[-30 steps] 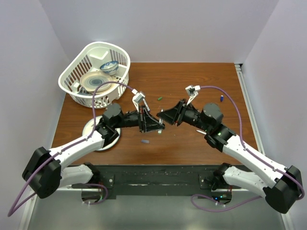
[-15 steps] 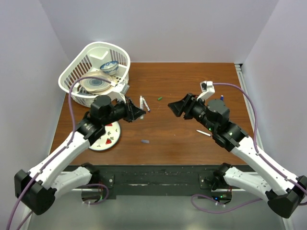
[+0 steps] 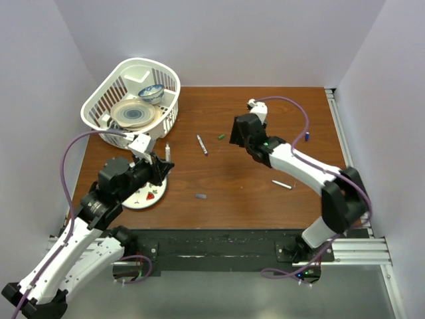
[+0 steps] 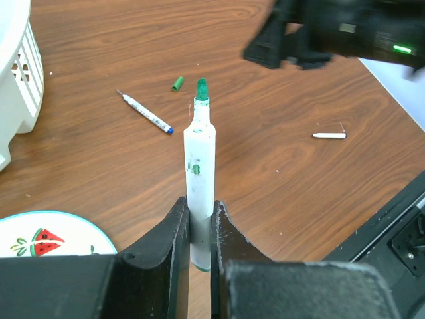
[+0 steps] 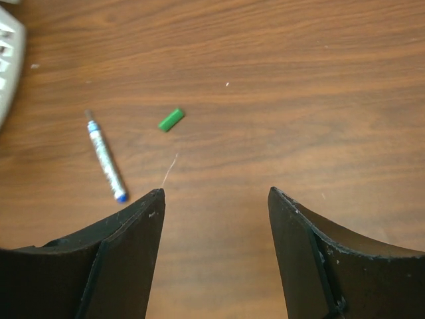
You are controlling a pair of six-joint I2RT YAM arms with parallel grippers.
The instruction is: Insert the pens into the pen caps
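My left gripper (image 4: pixel 199 203) is shut on a white pen (image 4: pixel 199 166) with a bare green tip, held above the table at the left (image 3: pixel 167 154). My right gripper (image 5: pixel 216 193) is open and empty, hovering just near of the green cap (image 5: pixel 170 119), which lies at the back middle (image 3: pixel 221 136). A blue-tipped pen (image 3: pixel 201 144) lies left of that cap. A third pen (image 3: pixel 281 184) lies at the right. The blue cap (image 3: pixel 307 136) stands far right. The grey-purple cap (image 3: pixel 200 196) lies near the front middle.
A white basket (image 3: pixel 106 93) with dishes stands at the back left. A watermelon-print plate (image 3: pixel 147 197) lies under my left gripper's arm. The table's right edge is a metal rail (image 3: pixel 345 146).
The two grippers were together at the middle. My left gripper has drawn back left with the green-tipped pen. My right gripper has swung back toward the green cap, open.
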